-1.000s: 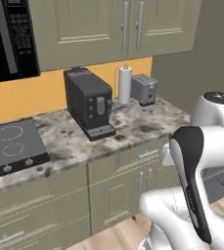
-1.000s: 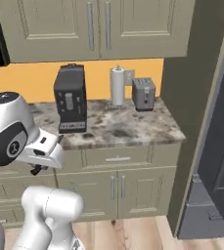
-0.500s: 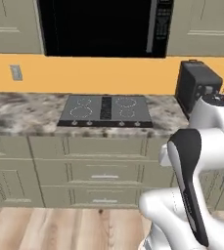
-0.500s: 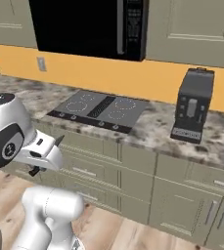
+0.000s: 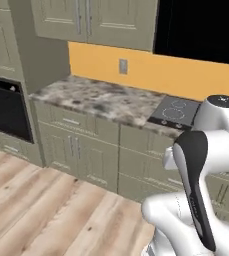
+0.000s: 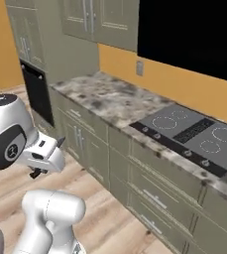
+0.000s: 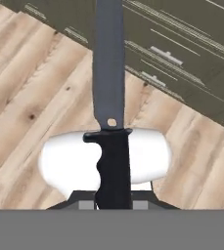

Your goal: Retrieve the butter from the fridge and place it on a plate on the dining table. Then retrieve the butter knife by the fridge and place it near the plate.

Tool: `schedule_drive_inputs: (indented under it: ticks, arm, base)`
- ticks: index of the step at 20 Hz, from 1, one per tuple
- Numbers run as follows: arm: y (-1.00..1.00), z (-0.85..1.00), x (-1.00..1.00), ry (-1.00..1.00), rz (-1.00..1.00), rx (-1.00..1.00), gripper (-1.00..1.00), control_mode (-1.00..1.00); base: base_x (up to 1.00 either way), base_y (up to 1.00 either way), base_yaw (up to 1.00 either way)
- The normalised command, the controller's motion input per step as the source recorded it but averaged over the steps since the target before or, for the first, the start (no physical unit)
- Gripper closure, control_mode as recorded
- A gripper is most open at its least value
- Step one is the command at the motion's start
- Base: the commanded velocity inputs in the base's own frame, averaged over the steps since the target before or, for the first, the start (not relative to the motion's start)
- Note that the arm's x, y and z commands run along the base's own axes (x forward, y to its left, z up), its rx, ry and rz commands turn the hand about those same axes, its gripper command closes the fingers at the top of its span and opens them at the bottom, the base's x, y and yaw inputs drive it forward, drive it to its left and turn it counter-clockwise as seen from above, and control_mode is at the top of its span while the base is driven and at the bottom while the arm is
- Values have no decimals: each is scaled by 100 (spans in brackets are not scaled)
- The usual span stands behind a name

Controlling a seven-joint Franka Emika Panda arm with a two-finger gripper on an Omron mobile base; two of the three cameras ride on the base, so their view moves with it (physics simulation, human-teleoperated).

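The butter knife (image 7: 111, 122) has a black handle and a long grey blade that points up the hand view. My gripper (image 7: 112, 197) is shut on the handle, low in that view, over the wooden floor. In the right base view the hand hangs at the left with the gripper (image 6: 35, 172) pointing down beside the arm. The butter, the fridge, the plate and the dining table are out of view.
A wall counter (image 5: 96, 100) with a speckled top runs ahead, with a black cooktop (image 6: 194, 134) set in it. A built-in oven (image 5: 6, 112) stands in the tall cabinet at the left. Olive-beige drawers (image 7: 172, 44) lie close ahead of the hand. Wooden floor (image 5: 46, 200) lies open at the left.
The whole picture has shifted as the base moved: the coffee machine has gone from view, the cooktop has slid right, and the counter's end and the oven have come in.
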Motion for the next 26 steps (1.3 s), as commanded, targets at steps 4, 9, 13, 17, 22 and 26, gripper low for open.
schedule_drive_inputs:
  ticks: [4,9,13,17,22,26]
  arm:
    - [0,0,0,0,0,0,100,100]
    - [0,0,0,0,0,0,100,100]
    - [0,0,0,0,0,0,100,100]
    - [0,0,0,0,0,0,100,100]
    - [0,0,0,0,0,0,100,100]
    - [0,0,0,0,0,0,100,100]
  base:
    - [44,64,64]
    - [61,57,59]
    - [83,47,54]
    - [74,59,47]
    - [89,46,48]
    - [95,26,56]
